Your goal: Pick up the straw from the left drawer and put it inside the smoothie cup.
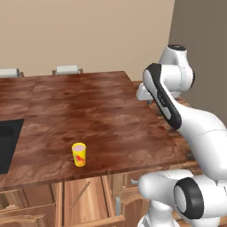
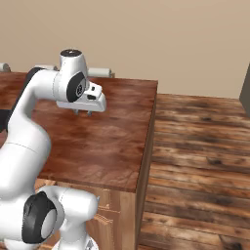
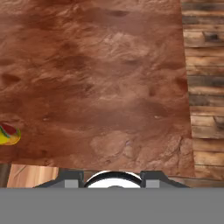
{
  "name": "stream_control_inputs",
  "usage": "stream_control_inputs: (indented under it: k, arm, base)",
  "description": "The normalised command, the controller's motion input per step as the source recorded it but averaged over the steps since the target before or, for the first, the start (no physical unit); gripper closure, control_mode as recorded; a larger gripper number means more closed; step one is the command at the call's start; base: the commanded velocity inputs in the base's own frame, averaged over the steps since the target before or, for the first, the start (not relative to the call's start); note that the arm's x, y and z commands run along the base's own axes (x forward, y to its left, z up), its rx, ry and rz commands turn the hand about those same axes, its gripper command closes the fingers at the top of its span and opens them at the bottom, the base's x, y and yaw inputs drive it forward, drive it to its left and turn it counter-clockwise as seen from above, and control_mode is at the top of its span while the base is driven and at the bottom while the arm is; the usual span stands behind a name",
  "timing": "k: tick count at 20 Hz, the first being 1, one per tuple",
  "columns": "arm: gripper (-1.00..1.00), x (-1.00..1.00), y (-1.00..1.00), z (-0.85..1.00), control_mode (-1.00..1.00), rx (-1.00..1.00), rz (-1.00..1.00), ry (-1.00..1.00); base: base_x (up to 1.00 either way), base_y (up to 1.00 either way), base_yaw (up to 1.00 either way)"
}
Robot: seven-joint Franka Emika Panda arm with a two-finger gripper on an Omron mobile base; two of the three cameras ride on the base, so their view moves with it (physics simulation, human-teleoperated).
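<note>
The straw (image 1: 80, 195), a thin tan stick, lies slanted on the plank bottom of the open left drawer (image 1: 95, 200) below the counter's front edge. On the dark wooden counter (image 1: 88, 115), near that edge, stands the yellow smoothie cup (image 1: 79, 154) with its red mark and pinkish rim. The cup (image 3: 8, 134) also peeks in at the left edge of the hand view. My gripper (image 2: 82, 113) hangs above the counter's right part, well away from cup and drawer. Its fingers point down with a gap between them and nothing in it.
A black sink (image 1: 6, 146) is set into the counter at the left. White chair backs (image 1: 66, 69) stand behind the far edge. A narrower drawer front with a silver handle (image 1: 118, 206) sits right of the open drawer. Plank floor (image 2: 200, 146) lies past the counter's right edge.
</note>
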Motion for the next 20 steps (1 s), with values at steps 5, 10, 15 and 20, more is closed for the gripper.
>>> stream_control_inputs:
  k: [5,10,15,20]
  arm:
    - [-1.0,-0.63,0.19,-0.17,-1.0,-0.01,0.02,-0.05]
    - [-1.0,-0.99,0.98,-0.92,-1.0,-0.09,0.05,0.16]
    - [-1.0,-0.77,1.0,-1.0,-1.0,-0.12,0.0,0.21]
    - [-1.0,-0.38,1.0,-0.79,-1.0,-0.01,-0.01,0.19]
  base:
    - [0.0,0.0,0.0]
    - [0.0,0.0,0.0]
    - [0.0,0.0,0.0]
    - [0.0,0.0,0.0]
